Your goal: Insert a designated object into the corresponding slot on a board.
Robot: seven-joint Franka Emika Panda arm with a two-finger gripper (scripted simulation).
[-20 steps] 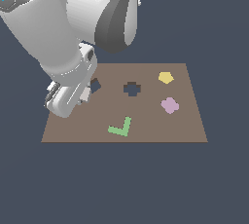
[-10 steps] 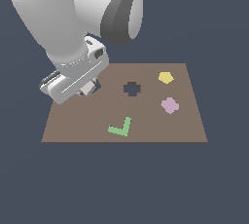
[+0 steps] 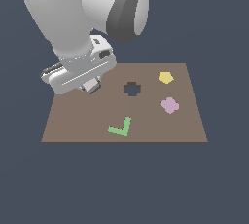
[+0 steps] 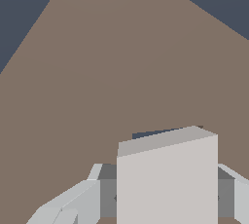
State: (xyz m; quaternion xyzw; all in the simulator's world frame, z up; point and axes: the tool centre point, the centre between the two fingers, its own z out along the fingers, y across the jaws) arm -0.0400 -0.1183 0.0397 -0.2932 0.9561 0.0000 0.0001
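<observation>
tile (image 4: 167,181): pale grey-beige, flat-faced square block | hand (image 4: 165,196): closed on the tile, a finger (image 4: 78,201) on each side | place: low over the brown board (image 3: 160,125), on the exterior view's left | slot: only a dark edge (image 4: 160,132) shows behind the tile

Matt, flat-shaded surfaces throughout; gloss on the arm only

Smooth untextured brown board (image 3: 73,125); matt pale grey-beige tile (image 4: 168,181), plain-faced; glossy white and dark grey arm shells (image 3: 73,18), plastic-looking; matt light-grey hand (image 4: 168,196); flat matt green L-piece (image 3: 120,128).
</observation>
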